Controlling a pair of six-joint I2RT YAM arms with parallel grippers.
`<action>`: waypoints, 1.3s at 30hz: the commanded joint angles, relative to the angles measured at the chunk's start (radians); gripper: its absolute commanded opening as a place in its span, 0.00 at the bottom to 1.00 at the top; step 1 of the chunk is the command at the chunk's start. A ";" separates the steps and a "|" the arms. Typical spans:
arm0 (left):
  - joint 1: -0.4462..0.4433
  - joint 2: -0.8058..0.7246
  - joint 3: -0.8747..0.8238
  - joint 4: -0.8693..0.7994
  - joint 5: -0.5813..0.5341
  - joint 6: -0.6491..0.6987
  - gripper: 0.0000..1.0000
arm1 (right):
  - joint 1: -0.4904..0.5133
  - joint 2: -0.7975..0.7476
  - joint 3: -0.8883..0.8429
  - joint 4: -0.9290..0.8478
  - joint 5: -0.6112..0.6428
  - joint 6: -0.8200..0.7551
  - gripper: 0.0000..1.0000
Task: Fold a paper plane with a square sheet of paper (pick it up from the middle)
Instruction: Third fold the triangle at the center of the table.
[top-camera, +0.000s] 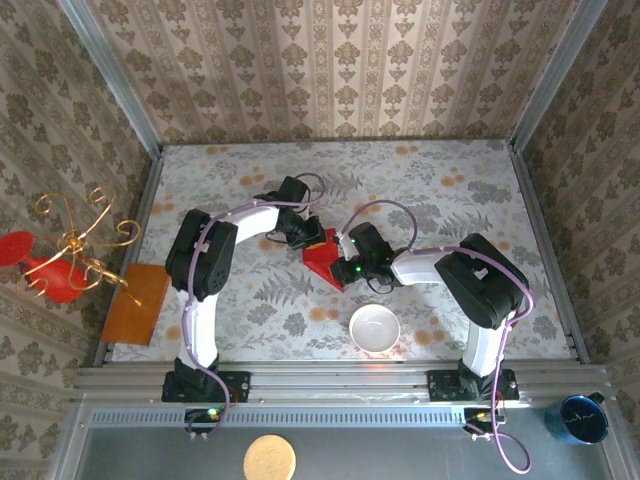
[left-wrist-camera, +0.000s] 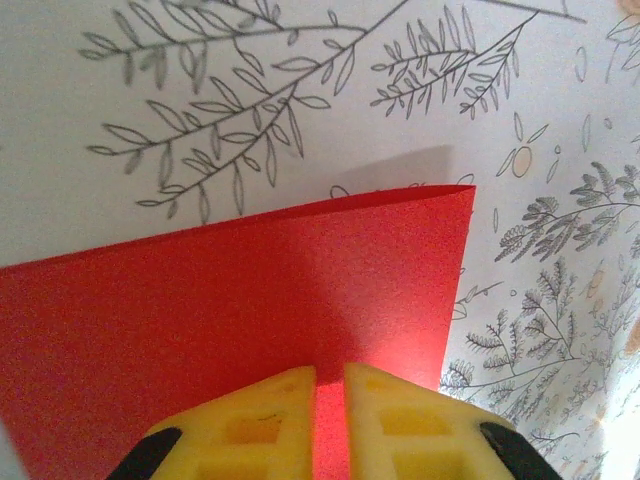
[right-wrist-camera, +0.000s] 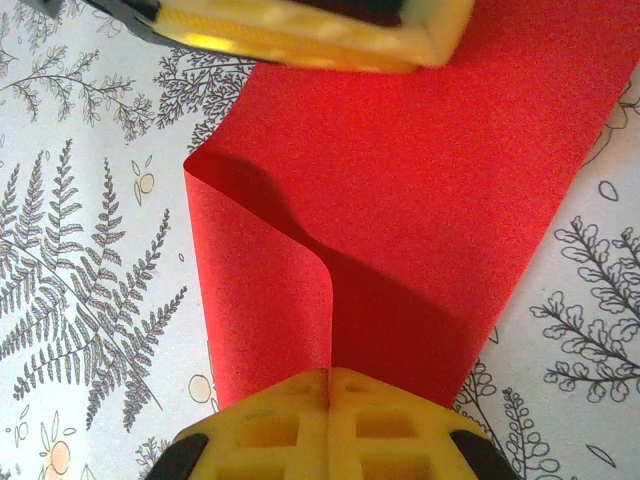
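- Right gripper (right-wrist-camera: 328, 385): yellow fingers (right-wrist-camera: 260, 430) pressed flat together, no gap at the seam. A curled-over layer of the red sheet of paper (right-wrist-camera: 420, 180) runs straight into that seam, so the jaws are closed on the sheet.
- Left gripper (left-wrist-camera: 330, 400): fingertips (left-wrist-camera: 270, 420) nearly together, with a thin slit between them and red showing in it. The sheet is not pinched; it just lies behind the slit.
- Right wrist view: one left finger lies as a yellow bar across the far end of the sheet.
- Sheet: doubled over, with two layers meeting at a rounded fold along one edge. One flap lifts in a loose curl and casts a shadow on the layer under it.
- Landmark is the white bowl (top-camera: 374, 327), which stands upright on the patterned table (top-camera: 450, 200).
- The sheet lies just beyond the bowl and slightly to its left, apart from it.
- The right gripper holds the end of the sheet nearer the bowl. The left gripper is at the end farther from the bowl.
- Orange-brown board (top-camera: 137, 302): well left of the bowl, at the table's left edge.
- Red ornament with gold wire curls (top-camera: 50, 270): farther left of the bowl than the board, off the table.
- Blue cup (top-camera: 582, 418): right of the bowl and nearer the camera, off the table.
- Round tan disc (top-camera: 270, 460): nearer the camera than the bowl, to its left.
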 joint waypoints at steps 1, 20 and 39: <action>0.026 -0.051 -0.037 0.030 -0.040 -0.008 0.16 | -0.003 0.026 0.011 -0.036 0.026 0.022 0.00; 0.010 0.073 0.002 -0.097 -0.078 0.049 0.10 | -0.010 -0.013 0.040 -0.086 0.029 0.063 0.00; -0.004 0.117 0.036 -0.203 -0.167 0.081 0.08 | -0.011 -0.050 0.002 -0.023 0.028 0.060 0.00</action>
